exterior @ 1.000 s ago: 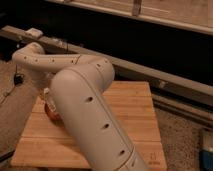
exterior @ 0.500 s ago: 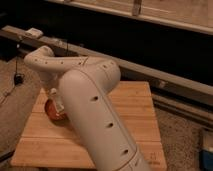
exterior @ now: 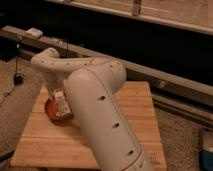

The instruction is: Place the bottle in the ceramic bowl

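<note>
The ceramic bowl [exterior: 52, 111], orange inside with a darker rim, sits on the left part of the wooden table [exterior: 135, 115]. My white arm [exterior: 95, 100] reaches over the table and bends back down to the bowl, hiding its right side. The gripper [exterior: 60, 103] hangs right over the bowl. A white elongated shape at the gripper's end reaches down into the bowl. I cannot tell whether this is the bottle or part of the gripper. No bottle lies anywhere else on the table.
The table is a light wooden slab on a speckled floor [exterior: 15, 115]. A long metal rail [exterior: 165, 82] runs behind it, below a dark wall. A cable and a small dark box [exterior: 18, 78] lie on the floor at left.
The arm's big link has swung to the right and its gripper has come down a little. More of the bowl's left side shows now, with the gripper still over it.
</note>
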Available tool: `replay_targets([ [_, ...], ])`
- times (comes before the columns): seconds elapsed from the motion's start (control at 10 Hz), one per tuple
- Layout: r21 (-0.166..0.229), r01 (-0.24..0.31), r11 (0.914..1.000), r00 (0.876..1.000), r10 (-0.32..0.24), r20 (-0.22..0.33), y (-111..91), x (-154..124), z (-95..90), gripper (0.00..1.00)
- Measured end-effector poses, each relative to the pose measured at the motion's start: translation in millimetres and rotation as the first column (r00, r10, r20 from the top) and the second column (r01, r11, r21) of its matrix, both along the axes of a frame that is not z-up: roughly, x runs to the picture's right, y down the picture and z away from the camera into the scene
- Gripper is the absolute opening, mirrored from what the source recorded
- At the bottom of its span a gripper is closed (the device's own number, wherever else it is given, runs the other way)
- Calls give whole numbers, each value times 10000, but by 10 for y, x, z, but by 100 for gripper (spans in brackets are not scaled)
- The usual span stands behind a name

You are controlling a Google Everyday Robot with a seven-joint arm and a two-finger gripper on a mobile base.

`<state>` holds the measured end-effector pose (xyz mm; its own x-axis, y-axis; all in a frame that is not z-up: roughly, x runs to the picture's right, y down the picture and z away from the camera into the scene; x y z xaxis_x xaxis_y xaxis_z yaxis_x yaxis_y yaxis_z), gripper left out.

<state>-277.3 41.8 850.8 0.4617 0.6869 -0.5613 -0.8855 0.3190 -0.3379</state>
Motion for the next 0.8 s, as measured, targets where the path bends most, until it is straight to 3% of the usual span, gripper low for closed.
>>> replay_targets([
  [0.8, -4, -3, 10000, 10000, 3, 6, 1, -2, -2, 80],
])
